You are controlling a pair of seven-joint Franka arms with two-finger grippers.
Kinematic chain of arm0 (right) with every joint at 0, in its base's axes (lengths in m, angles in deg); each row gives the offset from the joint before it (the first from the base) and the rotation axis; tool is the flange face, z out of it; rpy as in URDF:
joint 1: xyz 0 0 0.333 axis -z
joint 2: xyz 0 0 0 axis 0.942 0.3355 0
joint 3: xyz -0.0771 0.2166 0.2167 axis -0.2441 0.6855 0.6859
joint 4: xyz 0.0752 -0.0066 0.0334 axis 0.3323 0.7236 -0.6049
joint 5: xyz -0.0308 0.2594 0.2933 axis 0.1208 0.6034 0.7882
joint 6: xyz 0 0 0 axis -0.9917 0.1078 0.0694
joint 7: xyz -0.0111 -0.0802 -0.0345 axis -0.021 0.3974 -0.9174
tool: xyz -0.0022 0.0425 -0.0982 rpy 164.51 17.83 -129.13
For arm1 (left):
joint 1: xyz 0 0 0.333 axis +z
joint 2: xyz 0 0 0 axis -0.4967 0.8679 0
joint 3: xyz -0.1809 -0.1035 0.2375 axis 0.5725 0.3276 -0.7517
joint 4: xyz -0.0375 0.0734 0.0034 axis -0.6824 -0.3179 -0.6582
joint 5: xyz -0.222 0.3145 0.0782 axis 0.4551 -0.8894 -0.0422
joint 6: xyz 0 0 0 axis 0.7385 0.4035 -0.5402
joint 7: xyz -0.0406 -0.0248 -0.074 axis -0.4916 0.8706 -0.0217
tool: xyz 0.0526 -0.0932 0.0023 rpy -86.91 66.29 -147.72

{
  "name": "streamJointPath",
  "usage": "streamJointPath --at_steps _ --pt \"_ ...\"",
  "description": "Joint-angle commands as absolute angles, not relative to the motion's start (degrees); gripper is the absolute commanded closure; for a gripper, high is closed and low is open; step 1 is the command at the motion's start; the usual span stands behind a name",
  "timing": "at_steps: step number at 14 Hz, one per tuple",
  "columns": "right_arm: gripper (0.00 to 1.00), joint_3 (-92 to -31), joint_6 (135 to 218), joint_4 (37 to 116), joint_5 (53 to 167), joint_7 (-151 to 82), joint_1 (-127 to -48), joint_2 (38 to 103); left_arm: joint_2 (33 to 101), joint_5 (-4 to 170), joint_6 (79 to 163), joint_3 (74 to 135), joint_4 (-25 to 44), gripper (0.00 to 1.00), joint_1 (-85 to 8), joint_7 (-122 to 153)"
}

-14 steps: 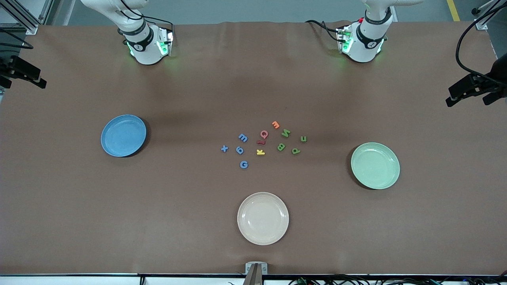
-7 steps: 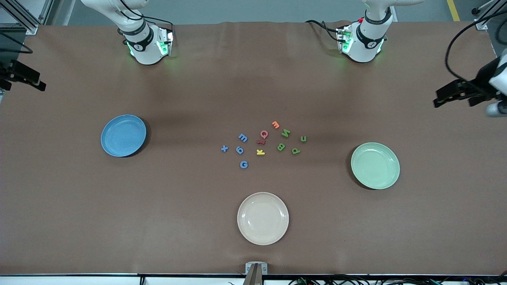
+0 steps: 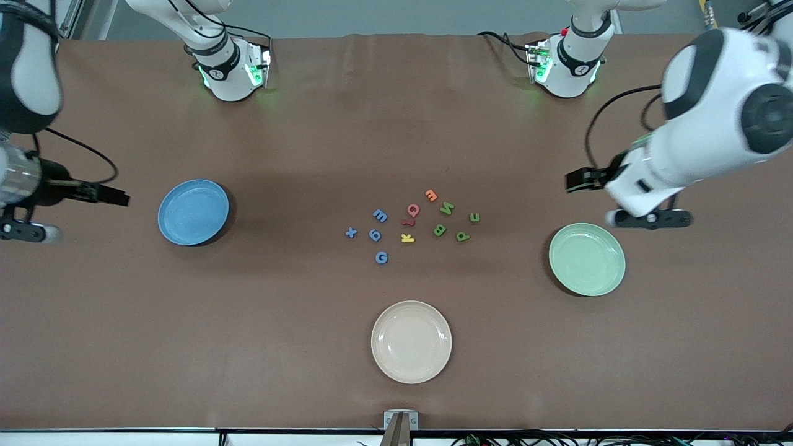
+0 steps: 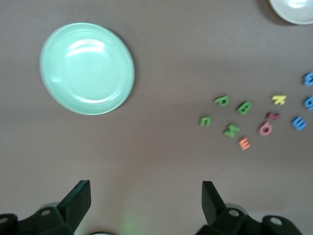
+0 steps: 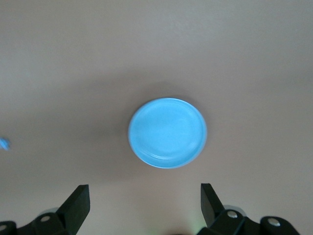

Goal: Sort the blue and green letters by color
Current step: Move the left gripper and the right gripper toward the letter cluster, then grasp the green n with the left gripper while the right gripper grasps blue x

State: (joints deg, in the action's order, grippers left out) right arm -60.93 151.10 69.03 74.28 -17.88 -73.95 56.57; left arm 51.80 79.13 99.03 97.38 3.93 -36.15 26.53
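Observation:
Four blue letters lie together on the brown table: X [image 3: 351, 233], E [image 3: 380, 215], a 9-like piece [image 3: 374, 235] and G [image 3: 381, 257]. Toward the left arm's end lie the green letters N [image 3: 447, 209], U [image 3: 474, 217], B [image 3: 440, 230] and P [image 3: 463, 236]. My left gripper [image 4: 146, 196] hangs open and empty, high over the table beside the green plate [image 3: 587, 259]; its wrist view shows the green letters [image 4: 231, 130]. My right gripper [image 5: 145, 198], also open and empty, hangs high near the blue plate [image 3: 193, 212].
Among the letters lie a red Q [image 3: 413, 210], a small red piece [image 3: 407, 222], a yellow K [image 3: 407, 238] and an orange E [image 3: 431, 196]. A cream plate [image 3: 411, 342] sits nearest the front camera. Both arm bases stand along the table's back edge.
Both arms have swung in from the table's ends toward the plates, and their hands now show large in the front view. The letters and plates have not moved.

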Motion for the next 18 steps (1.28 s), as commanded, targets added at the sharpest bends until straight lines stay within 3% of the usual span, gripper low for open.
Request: streamJointPath --at_steps 1,4,7,14,18 --pt "0.0 -60.98 156.88 72.37 74.42 -6.32 -80.13 56.62 50.67 79.92 108.64 99.04 11.27 0.0 -39.17 34.22" --pt "0.0 -60.98 169.52 79.31 74.69 10.35 -88.91 58.46 50.84 79.39 117.97 99.04 17.26 0.0 -43.56 39.86" --pt "0.0 -60.98 176.13 79.6 76.17 22.25 -96.3 64.51 54.87 77.65 123.09 99.04 20.34 0.0 -47.08 43.82" --pt "0.0 -60.98 190.82 79.86 79.7 36.86 -106.25 75.68 60.51 74.03 140.66 99.13 29.4 0.01 -50.26 51.65" --pt "0.01 -60.98 197.06 80.82 79.79 37.57 -107.83 79.73 66.21 70.25 150.94 99.13 31.25 0.03 -50.79 51.65"
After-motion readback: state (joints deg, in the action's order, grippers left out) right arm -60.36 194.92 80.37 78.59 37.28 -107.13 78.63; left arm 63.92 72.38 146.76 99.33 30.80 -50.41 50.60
